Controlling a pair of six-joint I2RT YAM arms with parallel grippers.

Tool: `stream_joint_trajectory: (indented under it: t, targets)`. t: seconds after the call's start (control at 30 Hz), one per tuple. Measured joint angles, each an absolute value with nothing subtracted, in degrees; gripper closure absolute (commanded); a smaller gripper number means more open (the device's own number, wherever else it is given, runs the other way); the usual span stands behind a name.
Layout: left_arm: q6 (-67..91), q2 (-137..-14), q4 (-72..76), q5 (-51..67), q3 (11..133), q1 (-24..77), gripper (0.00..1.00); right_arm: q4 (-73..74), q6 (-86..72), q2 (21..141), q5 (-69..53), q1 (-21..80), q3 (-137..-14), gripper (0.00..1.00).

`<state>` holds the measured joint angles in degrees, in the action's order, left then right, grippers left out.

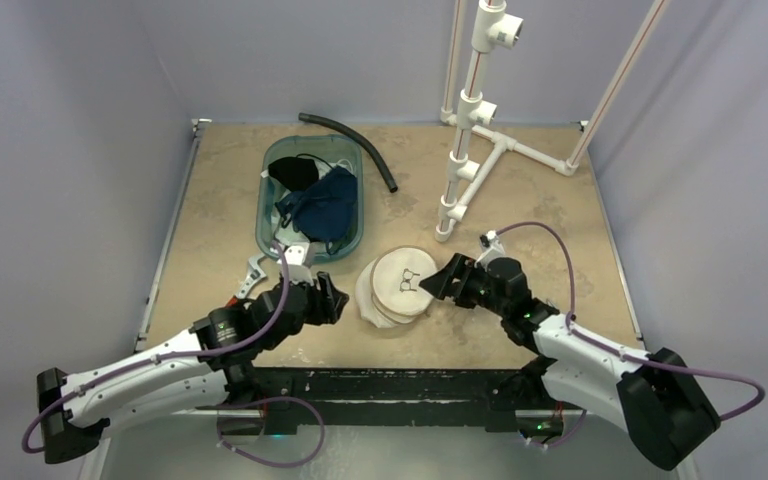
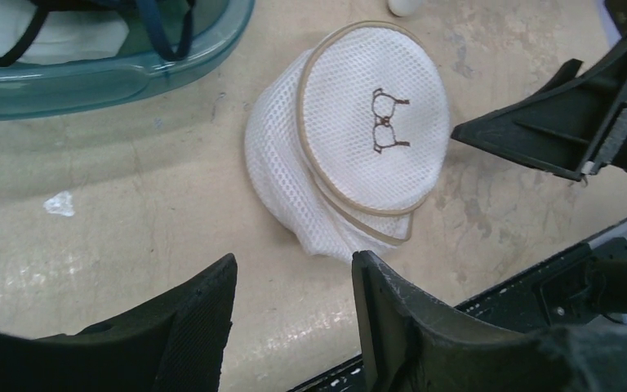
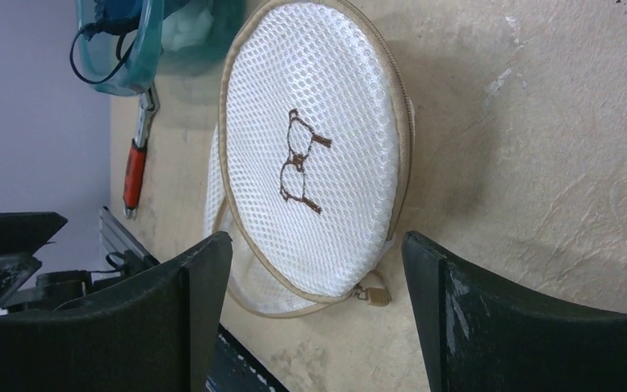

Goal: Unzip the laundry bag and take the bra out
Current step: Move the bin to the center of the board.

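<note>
OK, left end effector (image 2: 294,269) and right end effector (image 3: 318,245) are both spread, holding nothing. We see the laundry bag (image 1: 397,285) on the table (image 1: 560,220) between them, apparently zipped. Its zip pull (image 3: 373,292) faces the right one, so we'd pinch there while left braces.

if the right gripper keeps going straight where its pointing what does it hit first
Most likely the laundry bag: its round top lies straight ahead of the open right gripper, zipper pull nearest. Exact depth is unclear.
</note>
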<state>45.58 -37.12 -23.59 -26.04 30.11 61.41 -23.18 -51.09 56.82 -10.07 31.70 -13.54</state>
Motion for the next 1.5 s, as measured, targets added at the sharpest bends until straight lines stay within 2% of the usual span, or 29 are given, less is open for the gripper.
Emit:
stream_joint_trajectory:
  t: [0.17, 0.33, 0.5, 0.57, 0.6, 0.8, 1.03, 1.33, 1.4, 1.5]
  targets:
    - [47.5, -34.4, -29.6, -30.4, 30.6, 61.5, 0.48, -21.1, -48.1, 53.5, -9.1, 31.7, -13.6, 0.16]
    - [49.6, -30.2, -35.9, -36.6, 33.7, 61.5, 0.46, -13.9, -43.5, 35.3, -4.5, 31.7, -14.7, 0.02]
    - [51.0, -27.3, -39.8, -44.6, 37.9, 61.5, 0.41, -6.7, -40.0, 23.0, 1.1, 31.7, -22.1, 0.02]
    - [53.3, -28.1, -42.3, -49.2, 40.0, 61.5, 0.25, -4.3, -40.2, 21.4, 3.9, 31.7, -25.4, 0.02]
    - [54.3, -28.6, -43.2, -51.4, 40.8, 61.5, 0.21, -3.0, -41.1, 20.8, 5.5, 31.7, -26.9, 0.02]
    - [56.6, -35.2, -46.4, -64.8, 43.5, 61.5, 0.10, 2.7, -49.2, 18.3, 10.4, 31.7, -28.7, 0.02]
    - [59.2, -46.6, -50.9, -78.3, 43.7, 61.5, 0.03, 7.2, -45.4, 18.9, 16.1, 31.7, -35.4, 0.02]
    - [75.8, -49.3, -63.1, -86.8, 40.6, 61.5, 0.01, 6.3, -37.9, 17.3, 16.6, 31.7, -37.0, 0.02]
    - [79.6, -54.3, -64.5, -87.5, 40.6, 60.8, 0.01, 6.4, -37.5, 16.1, 15.7, 31.7, -36.3, 0.02]
    - [93.3, -64.7, -70.0, -87.9, 40.8, 57.5, 0.01, 6.8, -37.2, 15.2, 14.3, 31.7, -35.9, 0.02]
